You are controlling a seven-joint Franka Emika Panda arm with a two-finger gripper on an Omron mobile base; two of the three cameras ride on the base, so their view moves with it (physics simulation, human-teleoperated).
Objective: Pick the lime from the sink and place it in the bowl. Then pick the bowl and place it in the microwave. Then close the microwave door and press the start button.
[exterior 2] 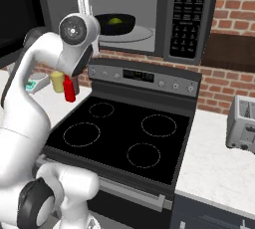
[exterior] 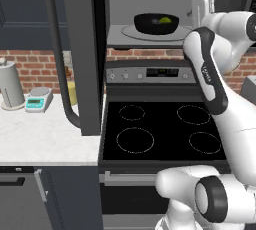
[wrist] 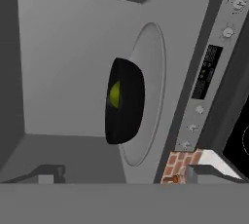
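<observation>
Right base view: microwave [exterior 2: 149, 11] panel writing unreadable.

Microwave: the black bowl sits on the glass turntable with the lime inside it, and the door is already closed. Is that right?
Not quite. The microwave door is open, swung out to the left, as the left base view shows. The rest holds: the black bowl sits on the glass turntable with the lime inside it.

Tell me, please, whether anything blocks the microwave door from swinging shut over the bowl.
Yes: the hand sits open at the cavity mouth beside the bowl, in the microwave door's closing path.
</observation>
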